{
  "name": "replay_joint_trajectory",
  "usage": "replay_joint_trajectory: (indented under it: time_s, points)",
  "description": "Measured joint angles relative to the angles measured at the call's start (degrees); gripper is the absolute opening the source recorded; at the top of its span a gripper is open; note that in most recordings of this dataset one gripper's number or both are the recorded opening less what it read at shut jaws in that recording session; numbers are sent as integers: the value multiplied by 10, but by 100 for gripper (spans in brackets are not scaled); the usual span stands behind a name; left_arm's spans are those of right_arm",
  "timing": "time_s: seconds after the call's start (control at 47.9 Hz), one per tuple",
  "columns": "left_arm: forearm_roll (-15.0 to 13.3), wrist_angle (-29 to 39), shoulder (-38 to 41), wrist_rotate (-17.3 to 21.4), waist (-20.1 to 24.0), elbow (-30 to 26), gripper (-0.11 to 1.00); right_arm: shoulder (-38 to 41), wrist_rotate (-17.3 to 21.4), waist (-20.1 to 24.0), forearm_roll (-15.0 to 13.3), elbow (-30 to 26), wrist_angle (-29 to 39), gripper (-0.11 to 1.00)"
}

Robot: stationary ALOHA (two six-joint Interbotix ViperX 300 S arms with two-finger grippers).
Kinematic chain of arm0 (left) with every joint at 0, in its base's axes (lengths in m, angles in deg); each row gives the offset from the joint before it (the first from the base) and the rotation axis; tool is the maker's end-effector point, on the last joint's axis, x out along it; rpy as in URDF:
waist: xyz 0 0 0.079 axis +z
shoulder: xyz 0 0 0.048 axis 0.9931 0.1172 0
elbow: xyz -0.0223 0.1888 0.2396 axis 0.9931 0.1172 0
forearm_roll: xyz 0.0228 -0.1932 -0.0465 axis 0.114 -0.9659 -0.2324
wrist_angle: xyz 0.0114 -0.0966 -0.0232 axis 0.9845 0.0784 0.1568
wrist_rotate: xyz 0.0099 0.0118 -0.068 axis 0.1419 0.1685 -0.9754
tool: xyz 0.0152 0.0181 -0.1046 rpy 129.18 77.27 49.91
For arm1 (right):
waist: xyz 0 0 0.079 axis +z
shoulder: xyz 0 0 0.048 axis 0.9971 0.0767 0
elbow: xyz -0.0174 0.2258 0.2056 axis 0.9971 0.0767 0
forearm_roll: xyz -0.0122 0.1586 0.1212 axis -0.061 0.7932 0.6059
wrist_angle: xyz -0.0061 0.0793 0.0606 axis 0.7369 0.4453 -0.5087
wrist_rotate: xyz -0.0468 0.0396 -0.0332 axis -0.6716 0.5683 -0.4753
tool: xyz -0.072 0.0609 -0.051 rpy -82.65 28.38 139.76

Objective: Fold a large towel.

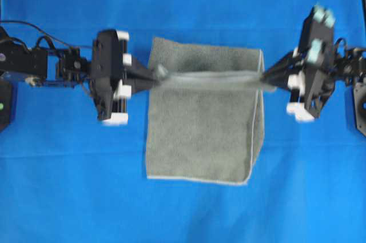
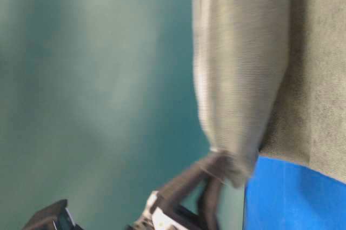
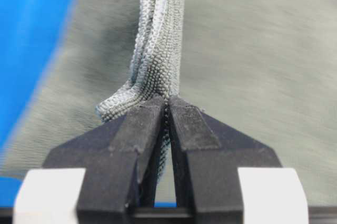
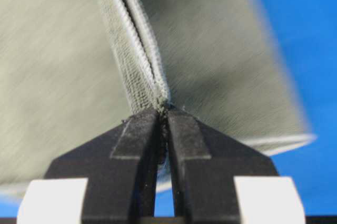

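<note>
The towel lies spread in the middle of the blue sheet that covers the table, and a raised band of it runs straight across from one arm to the other, pulled taut between them. The left gripper comes in from the left side of the overhead view and its fingers are pressed together on a bunched, doubled edge of the cloth, with the pale hem showing in the pinch. The right gripper mirrors it from the right, its fingers likewise clamped on a doubled ridge of towel. So the held line is the cloth's crosswise axis as the overhead camera sees it, level with both grippers, and the rest of the towel spreads to either side of that line: a shorter stretch toward the top of the view, a longer one toward the bottom, where the hemmed corner rests flat. Neither arm is nearer than the other; each holds one end of the same ridge. In the table-level view the lifted fold hangs as a soft rounded curtain above the flat part. The coming move likely turns on which way this taut ridge is carried, since the fold will fall wherever the two ends are laid down together.
</note>
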State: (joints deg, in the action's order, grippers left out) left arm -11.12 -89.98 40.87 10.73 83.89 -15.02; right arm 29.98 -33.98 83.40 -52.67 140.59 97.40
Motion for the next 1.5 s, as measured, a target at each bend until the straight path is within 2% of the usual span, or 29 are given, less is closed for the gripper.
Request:
replay_joint_trajectory:
  time_s: [0.188,0.313,0.417,0.668,0.73,0.814,0.918,0.96,1.043,1.168,1.335,1.502]
  points:
    - [0,7,23,-57,-86,-4,3,64,80,93,1,-13,0,5]
    - [-1,9,39,-98,-129,-13,3,109,103,141,0,-33,0,5]
    - [-1,9,64,-111,-146,-18,3,138,107,150,1,-44,-5,5]
    - [-1,-8,120,-115,-148,-27,4,169,107,150,-4,-54,-11,5]
    - [-1,-4,120,-117,-149,-28,14,169,109,150,-4,-54,-14,6]
    - [-1,-5,121,-119,-153,-28,37,171,109,151,-4,-53,-27,8]
    - [-1,-5,121,-118,-163,-29,65,171,109,160,-3,-54,-39,39]
    - [-1,-4,120,-118,-166,-31,70,172,109,168,-4,-54,-40,52]
    - [-1,4,113,-118,-178,-38,68,171,109,186,-3,-60,-37,67]
    - [-1,33,76,-118,-205,-48,65,157,110,226,-3,-82,-7,58]
    - [-1,80,3,-114,-219,-53,63,107,107,256,-9,-114,54,60]
    - [0,113,-89,-98,-215,-52,63,23,109,255,-63,-130,110,60]
